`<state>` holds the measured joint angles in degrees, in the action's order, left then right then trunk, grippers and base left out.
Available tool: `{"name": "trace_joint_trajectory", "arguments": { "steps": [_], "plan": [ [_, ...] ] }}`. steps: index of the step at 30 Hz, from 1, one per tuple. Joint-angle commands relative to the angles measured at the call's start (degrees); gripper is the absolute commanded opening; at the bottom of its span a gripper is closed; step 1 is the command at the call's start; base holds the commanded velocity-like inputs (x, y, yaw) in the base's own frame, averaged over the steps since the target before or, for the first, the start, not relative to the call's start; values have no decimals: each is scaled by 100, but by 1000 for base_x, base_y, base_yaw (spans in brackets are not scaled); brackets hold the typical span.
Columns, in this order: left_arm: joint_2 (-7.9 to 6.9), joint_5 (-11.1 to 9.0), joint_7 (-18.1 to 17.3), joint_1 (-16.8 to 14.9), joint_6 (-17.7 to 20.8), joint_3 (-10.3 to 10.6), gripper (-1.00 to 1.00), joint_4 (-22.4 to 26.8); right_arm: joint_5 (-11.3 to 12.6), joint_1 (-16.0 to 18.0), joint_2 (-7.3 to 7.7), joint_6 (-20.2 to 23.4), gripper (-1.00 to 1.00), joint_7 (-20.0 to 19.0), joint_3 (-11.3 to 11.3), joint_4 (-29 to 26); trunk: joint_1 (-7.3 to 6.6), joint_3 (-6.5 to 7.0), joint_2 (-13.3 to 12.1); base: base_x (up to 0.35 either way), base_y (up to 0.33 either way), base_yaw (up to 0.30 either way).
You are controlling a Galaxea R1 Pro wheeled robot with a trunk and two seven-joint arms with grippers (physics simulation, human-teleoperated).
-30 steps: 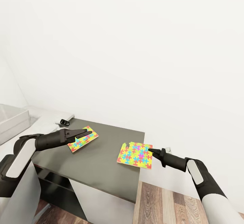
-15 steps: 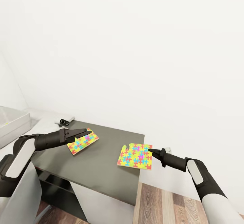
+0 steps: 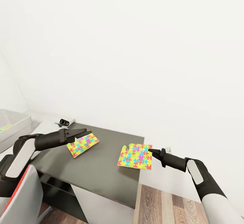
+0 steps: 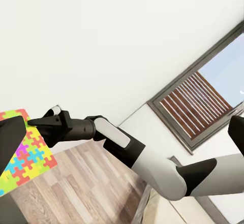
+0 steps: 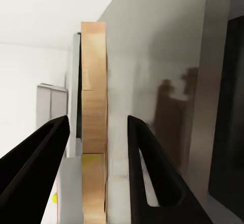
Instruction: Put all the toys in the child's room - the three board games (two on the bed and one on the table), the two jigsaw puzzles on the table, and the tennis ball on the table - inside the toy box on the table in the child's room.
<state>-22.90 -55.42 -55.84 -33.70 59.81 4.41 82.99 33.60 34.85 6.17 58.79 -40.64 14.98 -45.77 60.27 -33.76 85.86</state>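
The desk [image 3: 101, 170] presents its dark grey section in the head view, with the toy box [image 3: 13, 129] at the far left edge of that view on the lighter section.

The left jigsaw puzzle [image 3: 82, 143] lies flat on the desk, and the left gripper [image 3: 82, 132] is empty, hovering in front of its upper part in the view. The toy box lies to the left of this gripper, beyond the left arm's own elbow, so the left arm is judged the nearer one for a drop into the box.

The right jigsaw puzzle [image 3: 135, 155] is held up off the desk by the right gripper, over the desk's right edge. The right gripper [image 3: 151, 151] points at its right-hand edge. In the right wrist view the fingers [image 5: 152, 178] stand apart, with the sheet seen edge-on between them. The right puzzle is well apart from the toy box, with the left puzzle between them.
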Motion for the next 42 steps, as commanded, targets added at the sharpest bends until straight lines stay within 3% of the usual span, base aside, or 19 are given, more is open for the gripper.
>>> {"name": "trace_joint_trajectory", "arguments": {
  "steps": [1, 14, 42],
  "plan": [
    [-4, -4, -15, -5, 19, 7, 100, -2, -46, 4, -2, 19, -100, -41, 14, 2, -23, 13, -39, 0, 0, 0],
    [-12, -4, -15, -5, 19, -7, 100, -2, -46, -3, -67, -318, -100, -14, 17, 7, -308, 246, -560, 0, 0, 0],
    [-15, -4, -15, -5, 19, -10, 100, -5, -20, -4, -68, -262, -100, -17, 49, 4, -923, 749, -1683, 0, 0, 0]
  ]
}}
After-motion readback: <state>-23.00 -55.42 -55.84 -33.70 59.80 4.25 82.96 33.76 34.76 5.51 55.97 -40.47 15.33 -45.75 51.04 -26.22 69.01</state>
